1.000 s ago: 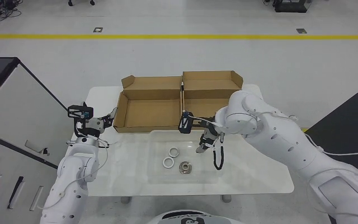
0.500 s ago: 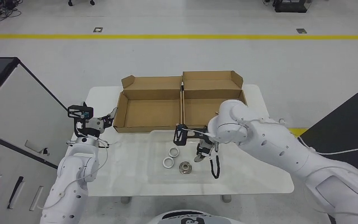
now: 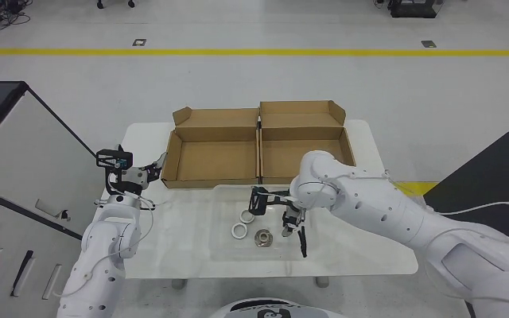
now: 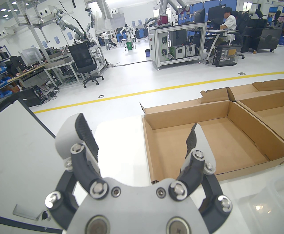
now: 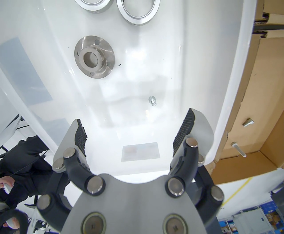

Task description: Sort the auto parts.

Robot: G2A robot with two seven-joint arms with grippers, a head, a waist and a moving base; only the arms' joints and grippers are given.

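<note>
A steel flange (image 3: 262, 237) (image 5: 94, 57) lies in the clear tray (image 3: 208, 238) (image 5: 233, 77), with two metal rings (image 3: 247, 215) (image 3: 238, 231) (image 5: 138, 11) just beyond it. A small bolt (image 5: 152, 101) rests on the tray floor right ahead of my right gripper (image 3: 286, 226) (image 5: 135, 130), which hangs open and empty beside the flange. Two bolts (image 5: 248, 122) (image 5: 238, 149) lie in the right cardboard box (image 3: 302, 151). My left gripper (image 3: 151, 171) (image 4: 137, 139) is open and empty at the table's left edge, facing the left cardboard box (image 3: 213, 155) (image 4: 210, 137).
The two open boxes stand side by side at the back of the white table (image 3: 374, 238). A flat card (image 5: 140, 151) shows under the tray near my right gripper. A grey panel (image 3: 32, 151) stands left of the table.
My right gripper has moved from the box's front edge toward the front and left, coming low over the tray beside the flange. The left arm has kept still.
</note>
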